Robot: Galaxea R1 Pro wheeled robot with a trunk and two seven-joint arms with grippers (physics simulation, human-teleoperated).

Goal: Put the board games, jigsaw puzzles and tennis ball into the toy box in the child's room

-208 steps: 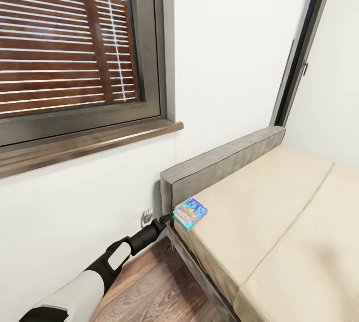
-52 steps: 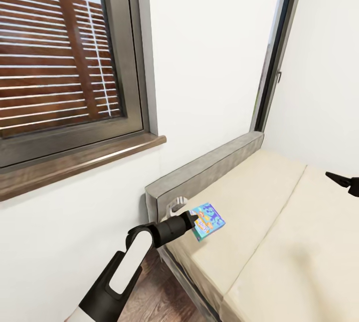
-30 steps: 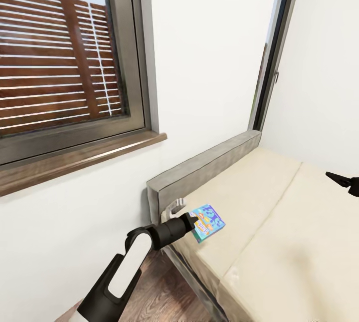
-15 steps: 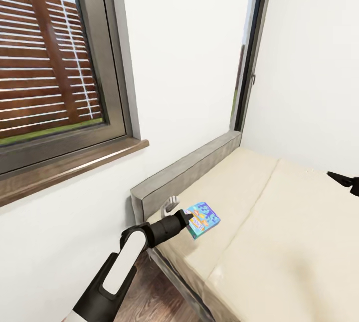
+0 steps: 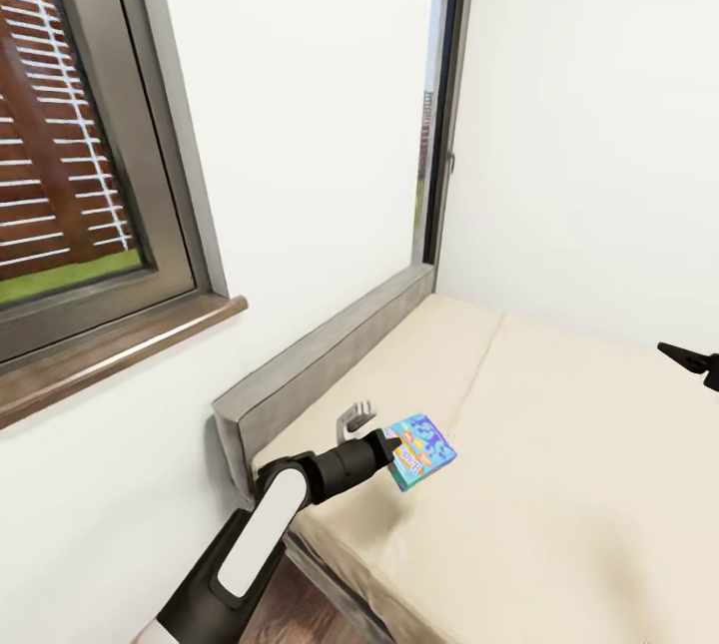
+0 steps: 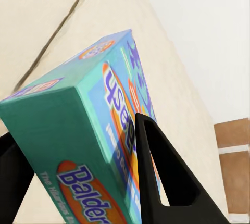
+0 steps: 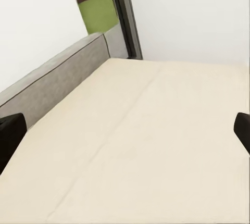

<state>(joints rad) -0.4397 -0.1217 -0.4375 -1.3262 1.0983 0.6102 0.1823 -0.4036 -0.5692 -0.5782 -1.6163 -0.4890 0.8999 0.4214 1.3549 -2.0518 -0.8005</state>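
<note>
Holding: left gripper (image 5: 391,450) jaws clamped on the blue game (image 5: 420,449), lifted just above the bed (image 5: 559,484).
Right gripper (image 5: 699,364): jaws spread wide, empty, over the mattress.
Progress: one game in hand; carrying it to the toy box remains.
</note>
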